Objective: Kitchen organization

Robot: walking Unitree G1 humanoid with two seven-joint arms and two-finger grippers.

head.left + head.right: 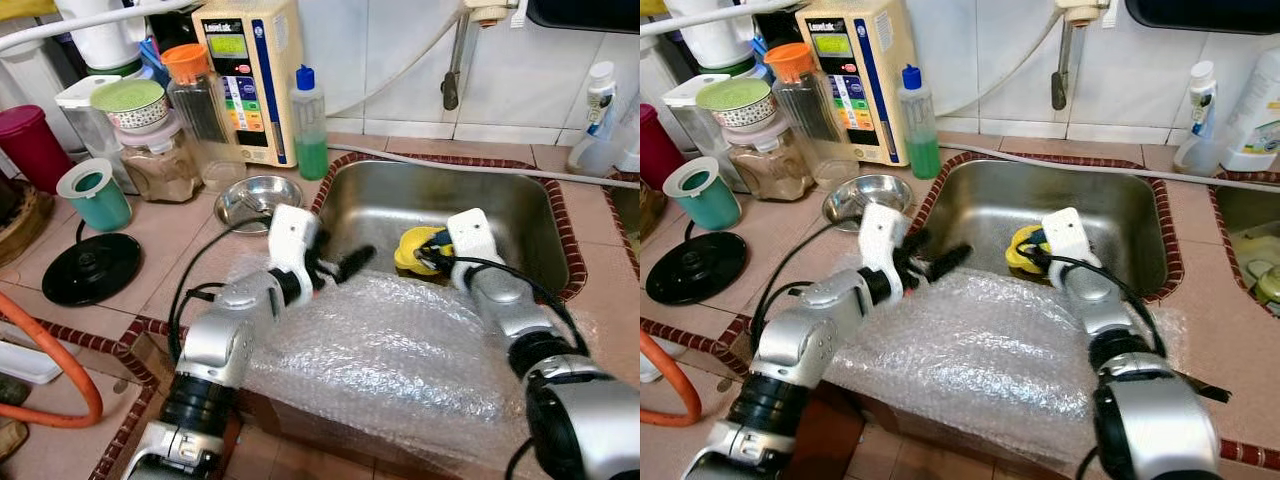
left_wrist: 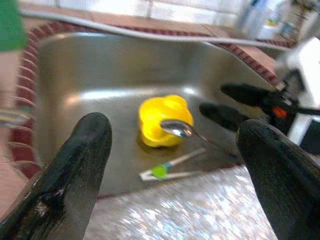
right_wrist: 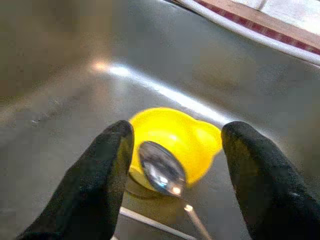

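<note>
- The right pincer (image 3: 172, 150) hangs inside the steel sink (image 1: 500, 215), its two black fingers (image 3: 97, 175) spread wide apart and holding nothing, straddling a yellow cup (image 3: 175, 140).
- A metal spoon (image 3: 160, 170) rests with its bowl on the yellow cup's rim, its handle trailing back toward the sink's near wall.
- A thin white utensil with a green spot (image 2: 167, 170) lies flat on the sink floor, just in front of the yellow cup.
- The left pincer (image 1: 335, 265) hovers over the sink's near-left corner, its fingers likewise parted and empty, aimed across the basin toward the cup.
- A sheet of bubble wrap (image 1: 400, 360) drapes over the sink's front edge, beneath both arms.
- On the tiled counter (image 1: 190, 260) left of the sink sit a small steel bowl (image 1: 257, 198), a black round lid (image 1: 92, 267) and a teal cup (image 1: 95, 195).
- Behind the sink's left corner stands a bottle of green liquid (image 1: 309, 125).
</note>
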